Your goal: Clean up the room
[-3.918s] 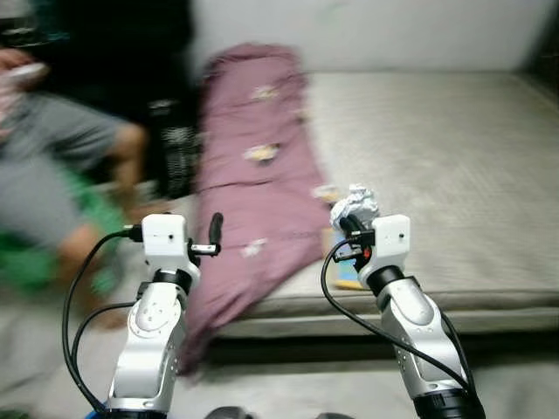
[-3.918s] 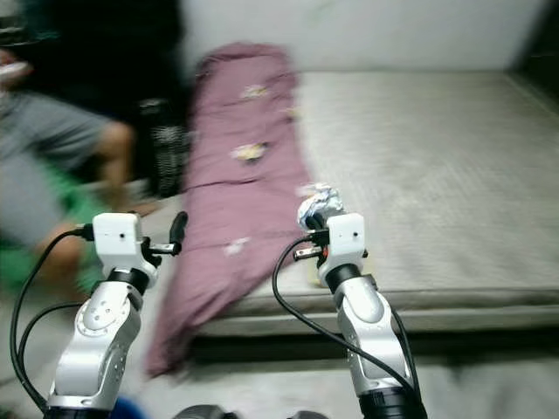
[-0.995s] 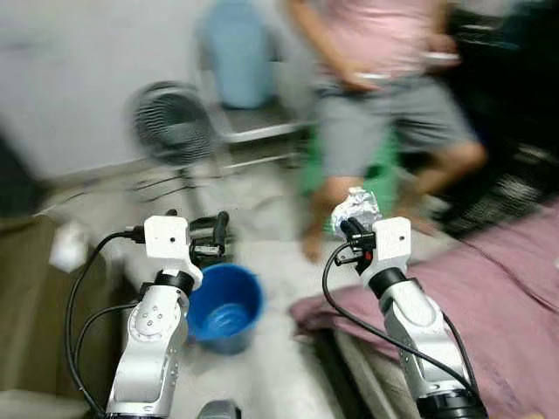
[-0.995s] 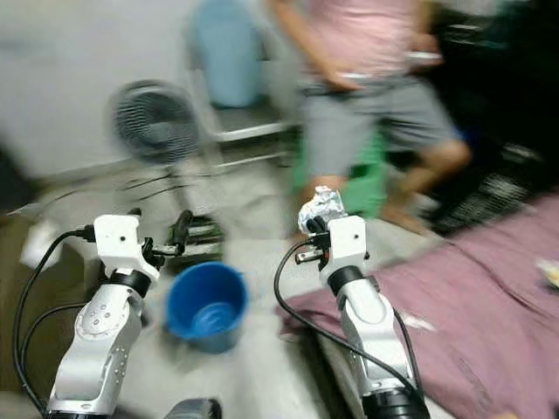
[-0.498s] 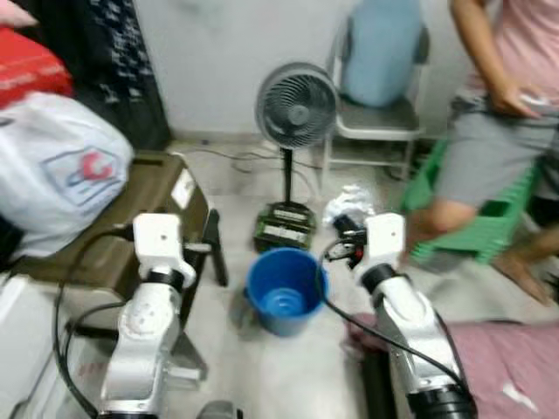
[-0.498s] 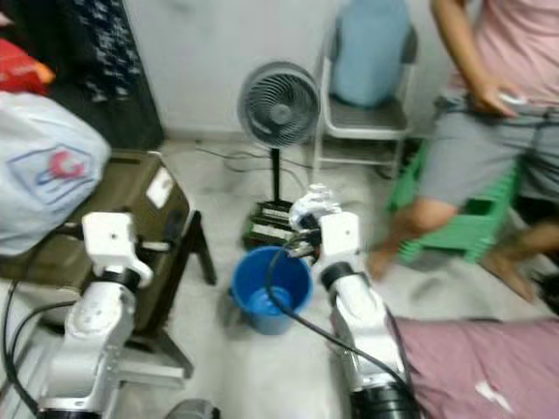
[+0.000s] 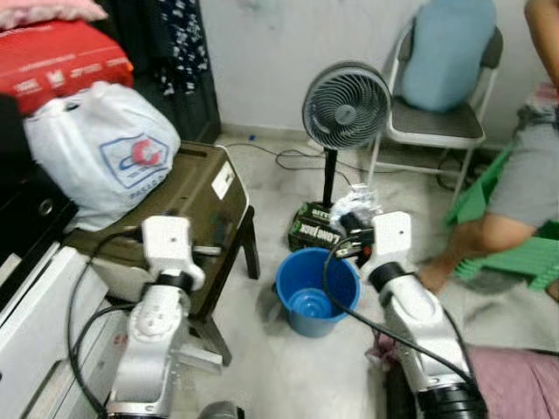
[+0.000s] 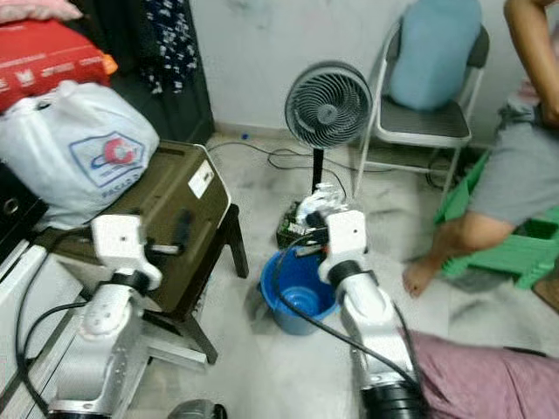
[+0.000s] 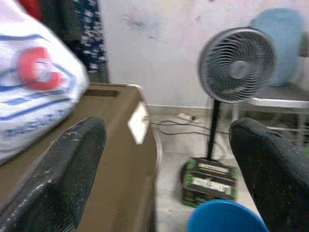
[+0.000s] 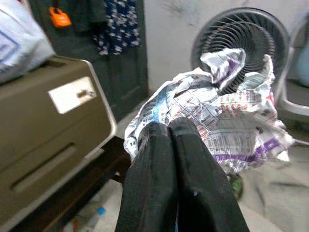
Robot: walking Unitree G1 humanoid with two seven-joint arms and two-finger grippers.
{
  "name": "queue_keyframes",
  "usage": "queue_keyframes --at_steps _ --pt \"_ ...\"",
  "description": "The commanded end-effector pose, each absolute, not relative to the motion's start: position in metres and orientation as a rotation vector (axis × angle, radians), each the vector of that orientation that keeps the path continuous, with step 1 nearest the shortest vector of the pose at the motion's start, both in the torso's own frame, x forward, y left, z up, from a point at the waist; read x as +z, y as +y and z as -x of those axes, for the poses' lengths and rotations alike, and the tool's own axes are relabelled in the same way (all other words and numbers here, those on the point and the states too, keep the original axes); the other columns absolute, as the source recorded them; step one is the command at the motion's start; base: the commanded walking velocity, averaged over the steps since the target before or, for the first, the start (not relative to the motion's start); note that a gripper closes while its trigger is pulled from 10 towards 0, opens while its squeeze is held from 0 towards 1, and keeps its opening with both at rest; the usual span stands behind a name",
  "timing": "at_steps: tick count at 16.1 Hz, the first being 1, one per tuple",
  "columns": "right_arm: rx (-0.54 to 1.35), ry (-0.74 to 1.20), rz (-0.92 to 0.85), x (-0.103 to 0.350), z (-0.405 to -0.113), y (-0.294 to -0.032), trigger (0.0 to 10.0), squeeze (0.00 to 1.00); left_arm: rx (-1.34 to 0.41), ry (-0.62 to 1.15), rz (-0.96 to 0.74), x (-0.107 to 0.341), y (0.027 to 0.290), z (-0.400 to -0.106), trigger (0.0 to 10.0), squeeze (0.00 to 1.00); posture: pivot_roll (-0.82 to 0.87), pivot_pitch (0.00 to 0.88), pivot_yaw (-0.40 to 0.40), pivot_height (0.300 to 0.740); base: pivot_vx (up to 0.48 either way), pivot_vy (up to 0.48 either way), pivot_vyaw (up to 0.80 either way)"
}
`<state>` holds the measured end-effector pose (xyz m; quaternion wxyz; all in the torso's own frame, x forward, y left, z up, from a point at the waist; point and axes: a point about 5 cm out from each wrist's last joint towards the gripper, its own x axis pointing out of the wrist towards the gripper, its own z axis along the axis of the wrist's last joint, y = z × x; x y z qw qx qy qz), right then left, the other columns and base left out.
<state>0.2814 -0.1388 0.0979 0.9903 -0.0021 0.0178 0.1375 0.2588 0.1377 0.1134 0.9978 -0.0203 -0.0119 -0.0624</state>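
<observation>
A crumpled ball of newspaper [image 10: 227, 108] is pinched in my right gripper [image 10: 167, 129], whose fingers are shut on its lower edge. In the eye views that gripper [image 7: 350, 223] holds the paper wad [image 7: 353, 204] just above the far rim of a blue bucket [image 7: 316, 292] standing on the floor. My left gripper [image 9: 164, 164] is open with nothing between its fingers [image 9: 63, 179]. It hovers at chest height over the corner of a brown case [image 7: 188, 196], to the left of the bucket.
A standing fan [image 7: 345, 109] and a black box [image 7: 310, 234] at its base are behind the bucket. A chair with a blue cushion [image 7: 441, 61] and a seated person's leg [image 7: 489, 231] are on the right. A white plastic bag [image 7: 100, 148] lies on the case. Purple cloth [image 7: 524, 384] shows at the bottom right.
The camera has swung left, from the bed to the floor with the bucket, which now sits under the right gripper. Both grippers have shifted and turned a little; the paper stays held.
</observation>
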Motion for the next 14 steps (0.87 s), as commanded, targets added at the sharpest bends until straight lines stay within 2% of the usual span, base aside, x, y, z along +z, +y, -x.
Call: queue_keyframes --at_steps 1,3,10,14 --pt "0.273 0.033 -0.01 0.0989 -0.2822 -0.1384 10.0 0.0 -0.138 -0.036 0.05 0.1168 0.1388 -0.2586 10.0 0.0 -0.02 0.0 0.015 0.74 0.0 0.0 0.0" --pt "0.266 0.044 -0.013 0.0975 -0.2825 -0.1397 10.0 0.0 -0.141 -0.034 0.054 0.1164 0.1385 -0.2583 10.0 0.0 -0.02 0.0 0.015 0.74 0.0 0.0 0.0" --pt "0.262 0.056 -0.017 0.0955 -0.2821 -0.1395 10.0 0.0 -0.202 -0.034 0.08 0.1166 0.1358 -0.2559 10.0 0.0 -0.03 0.0 0.016 0.74 0.0 0.0 -0.78" --pt "0.26 0.055 -0.022 0.0955 -0.2823 -0.1394 10.0 0.0 -0.222 -0.039 0.092 0.1173 0.1349 -0.2541 10.0 0.0 -0.02 0.0 0.018 0.74 0.06 0.0 0.0"
